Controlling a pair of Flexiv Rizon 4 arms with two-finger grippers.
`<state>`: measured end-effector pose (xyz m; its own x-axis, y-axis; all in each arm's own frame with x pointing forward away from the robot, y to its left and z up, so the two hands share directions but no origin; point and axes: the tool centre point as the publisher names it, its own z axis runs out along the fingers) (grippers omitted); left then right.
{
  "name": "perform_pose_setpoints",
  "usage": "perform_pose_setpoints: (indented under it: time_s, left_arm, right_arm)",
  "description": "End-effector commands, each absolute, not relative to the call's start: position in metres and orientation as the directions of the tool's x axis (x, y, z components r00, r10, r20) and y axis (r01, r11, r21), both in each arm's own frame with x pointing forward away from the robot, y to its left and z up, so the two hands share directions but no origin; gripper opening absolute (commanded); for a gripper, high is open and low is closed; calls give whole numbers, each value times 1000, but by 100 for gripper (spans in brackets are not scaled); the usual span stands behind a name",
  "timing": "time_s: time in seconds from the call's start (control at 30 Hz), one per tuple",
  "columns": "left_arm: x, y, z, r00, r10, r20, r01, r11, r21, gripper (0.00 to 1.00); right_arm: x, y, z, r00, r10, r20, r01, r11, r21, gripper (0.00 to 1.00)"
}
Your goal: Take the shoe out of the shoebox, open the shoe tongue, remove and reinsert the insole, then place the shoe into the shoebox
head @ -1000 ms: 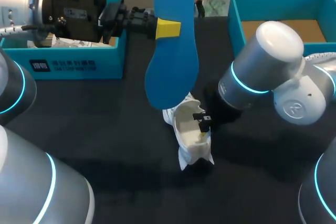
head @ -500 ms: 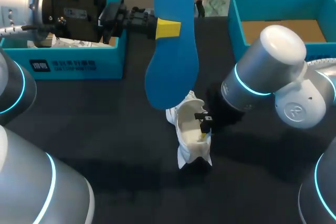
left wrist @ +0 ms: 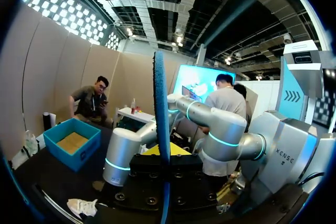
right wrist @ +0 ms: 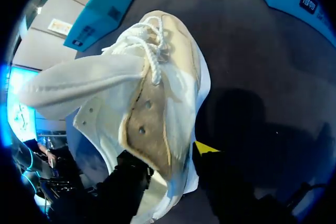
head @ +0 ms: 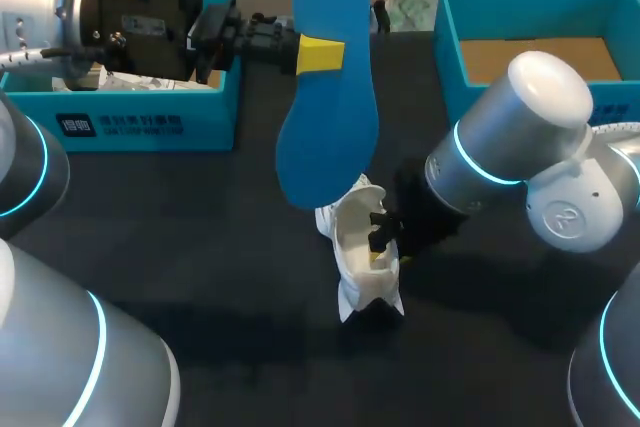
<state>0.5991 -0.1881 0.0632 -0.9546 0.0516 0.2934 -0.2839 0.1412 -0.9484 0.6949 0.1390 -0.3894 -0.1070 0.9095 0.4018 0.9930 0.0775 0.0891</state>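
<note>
Left gripper (head: 322, 54) is clamping blue insole (head: 330, 117) upright above table (head: 200, 247). Right gripper (head: 382, 237) is letting go of white shoe (head: 360, 272) sidewall between its 2 fingers; shoe is sitting mid-table, outside right shoebox (head: 520, 7).

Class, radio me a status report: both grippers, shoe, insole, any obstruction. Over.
Left gripper shut on blue insole, held upright, out of the shoe. Right gripper letting go of white shoe, at its side wall. Nothing between insole and shoe.
</note>
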Motion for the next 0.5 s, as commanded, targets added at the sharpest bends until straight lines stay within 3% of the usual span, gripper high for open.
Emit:
perform_pose_setpoints:
  time_s: [0.03,0.27,0.5]
  left_arm:
    - [600,-191,63,-955,54,293,-283,140,-949,0]
    - [600,-191,63,-955,54,293,-283,140,-949,0]
    - [600,-191,63,-955,54,293,-283,140,-949,0]
  right_arm:
    - [681,124,-366,-111,905,411,992,79,95,100]
    - [677,111,-319,-205,901,381,976,158,153,100]
    - [677,111,-319,-205,901,381,976,158,153,100]
